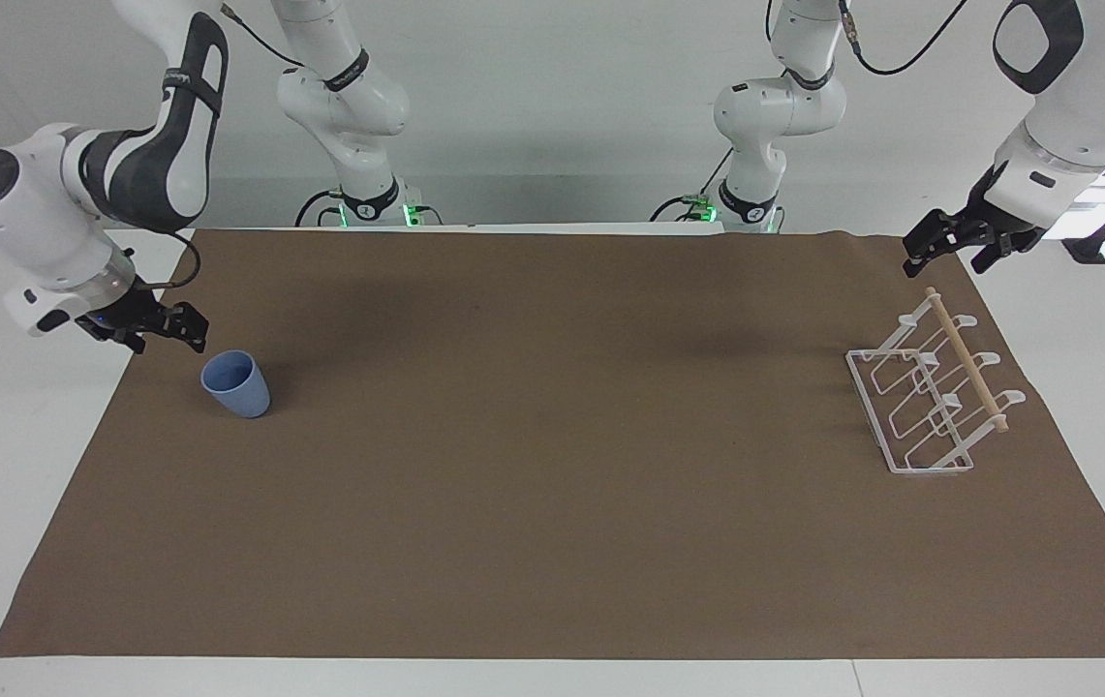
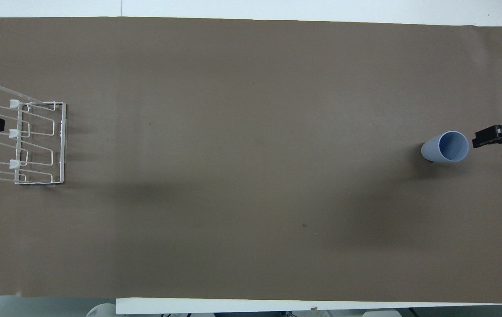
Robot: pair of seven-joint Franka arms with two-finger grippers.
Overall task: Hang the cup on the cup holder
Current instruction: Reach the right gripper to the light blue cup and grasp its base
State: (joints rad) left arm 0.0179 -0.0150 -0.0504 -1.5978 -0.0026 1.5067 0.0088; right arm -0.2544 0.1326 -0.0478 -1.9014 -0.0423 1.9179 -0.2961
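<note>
The cup [image 1: 236, 383] stands upright on the tabletop [image 1: 552, 503] at the right arm's end, just beside the right gripper [image 1: 186, 329], its fingers released, apart from it. The left gripper [image 1: 949, 247] waits, released, above the cup holder [image 1: 930, 392].

Matt light-blue plastic cup [image 1: 236, 384], smooth-sided, white coated wire rack [image 1: 918, 416] with a pale bare wooden rod [image 1: 966, 359] along its top, flat brown paper-like mat [image 1: 552, 503] with a dull finish, smooth white table [image 1: 10, 407], glossy white arm casings
</note>
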